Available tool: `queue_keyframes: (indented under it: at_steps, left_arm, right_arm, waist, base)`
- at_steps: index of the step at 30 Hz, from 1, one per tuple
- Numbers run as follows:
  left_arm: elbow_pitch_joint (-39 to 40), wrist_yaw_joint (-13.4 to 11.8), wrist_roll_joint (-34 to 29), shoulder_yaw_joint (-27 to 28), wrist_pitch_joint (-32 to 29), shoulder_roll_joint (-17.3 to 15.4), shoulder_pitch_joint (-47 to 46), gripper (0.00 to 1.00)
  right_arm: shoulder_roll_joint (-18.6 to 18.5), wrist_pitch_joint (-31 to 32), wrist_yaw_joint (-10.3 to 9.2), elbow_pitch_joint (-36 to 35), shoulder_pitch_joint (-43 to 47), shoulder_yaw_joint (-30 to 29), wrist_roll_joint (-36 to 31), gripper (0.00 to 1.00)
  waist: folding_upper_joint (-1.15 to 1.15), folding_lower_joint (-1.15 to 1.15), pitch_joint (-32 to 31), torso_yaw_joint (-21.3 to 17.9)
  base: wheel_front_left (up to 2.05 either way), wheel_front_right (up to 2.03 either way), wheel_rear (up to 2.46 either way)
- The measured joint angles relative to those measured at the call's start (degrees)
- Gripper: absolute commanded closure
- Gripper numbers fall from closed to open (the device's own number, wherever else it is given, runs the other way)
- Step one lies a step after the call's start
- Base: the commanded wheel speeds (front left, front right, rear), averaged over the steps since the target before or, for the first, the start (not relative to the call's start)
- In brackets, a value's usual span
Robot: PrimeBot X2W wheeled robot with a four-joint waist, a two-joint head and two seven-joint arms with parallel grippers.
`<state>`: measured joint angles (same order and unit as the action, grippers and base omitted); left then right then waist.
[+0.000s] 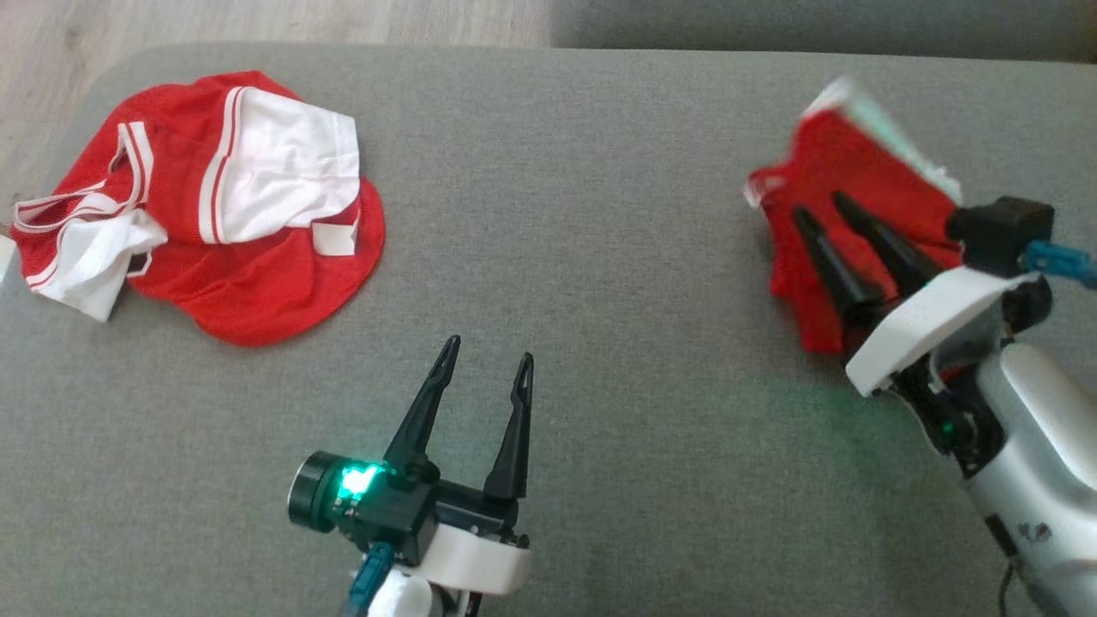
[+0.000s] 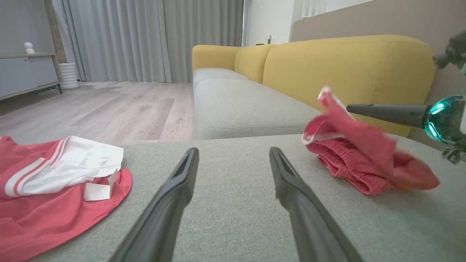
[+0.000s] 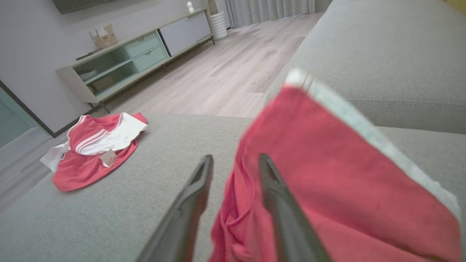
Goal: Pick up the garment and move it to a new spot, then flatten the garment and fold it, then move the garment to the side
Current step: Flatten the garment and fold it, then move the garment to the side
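**Garment at the right of the seat, right jaws parted: placing step closing**

The red garment (image 1: 844, 171) lies folded at the far right of the grey sofa seat (image 1: 600, 214), with one white-trimmed edge lifted and blurred. The right gripper (image 1: 818, 204) is over it, its jaws parted with a gap between them and cloth running through that gap. The blur leaves it unclear whether a fold hangs on one finger. The left gripper (image 1: 488, 349) hovers at the near middle, jaws spread wide and holding nothing, well apart from the garment. A second red-and-white garment (image 1: 257, 171) sits crumpled at the far left, untouched.

Judgement: flattening and folding are done and the move to the side is ending. The next move calls for the right gripper to clear the cloth. Both arms should then leave the folded garment and draw back.
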<state>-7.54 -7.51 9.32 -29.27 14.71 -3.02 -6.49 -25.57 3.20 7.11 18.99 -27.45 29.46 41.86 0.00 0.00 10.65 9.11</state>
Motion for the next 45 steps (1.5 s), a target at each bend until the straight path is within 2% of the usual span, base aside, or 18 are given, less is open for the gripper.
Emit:
queue_keyframes:
  at_steps: [4, 7, 11, 15, 23, 29, 45]
  left_arm:
    - [0.15, -0.36, 0.89, -0.03, 0.00, 0.00, 0.01, 0.00]
    - [0.56, -1.07, 1.32, 0.15, 0.00, 0.01, 0.32, 0.00]
    - [1.65, -1.71, 2.16, 1.88, 0.00, 0.02, 3.24, 0.00]
    - [2.52, -2.09, 3.15, 4.87, 0.00, 0.00, 7.53, 0.00]
    - [3.56, -1.48, 1.40, 9.99, -0.01, -0.44, 16.69, 0.00]
    - [3.32, -0.03, 0.96, 12.92, -0.01, -0.49, 19.85, 0.00]
    - [2.89, 2.02, -1.42, 14.59, -0.01, -0.33, 19.84, 0.00]
  right_arm:
    - [0.75, -3.41, 0.01, -0.32, 1.45, -0.87, -0.15, 0.00]
    - [-0.45, -6.50, 0.00, -1.32, 3.58, -3.14, -2.09, 0.00]
    - [-1.01, -12.89, 0.00, -1.71, 9.84, -8.88, -5.63, 0.00]
    - [1.86, -16.96, 0.00, -1.93, 18.20, -14.00, -10.13, 0.00]
    - [11.58, -17.42, 0.00, -7.93, 33.79, -21.79, -19.95, 0.00]
    - [16.46, -17.42, 0.00, -9.73, 38.28, -25.21, -24.20, 0.00]
    - [18.18, -17.42, 0.00, -9.57, 40.24, -27.48, -26.32, 0.00]
  waist:
    - [0.00, 0.00, -0.86, 0.24]
    - [0.00, 0.00, -2.04, 0.27]
    - [0.00, 0.00, -4.23, 0.06]
    - [0.00, -0.01, -7.31, -0.33]
    - [0.00, -0.02, -13.53, -0.98]
    - [0.00, -0.01, -16.30, -1.35]
    - [0.00, 0.00, -17.85, -1.90]
  base:
    - [0.00, 0.00, 0.00]
    - [0.00, 0.00, 0.00]
    - [0.00, 0.00, 0.00]
    - [0.00, 0.00, 0.00]
    - [0.00, 0.00, 0.00]
    - [0.00, 0.00, 0.00]
    - [0.00, 0.00, 0.00]
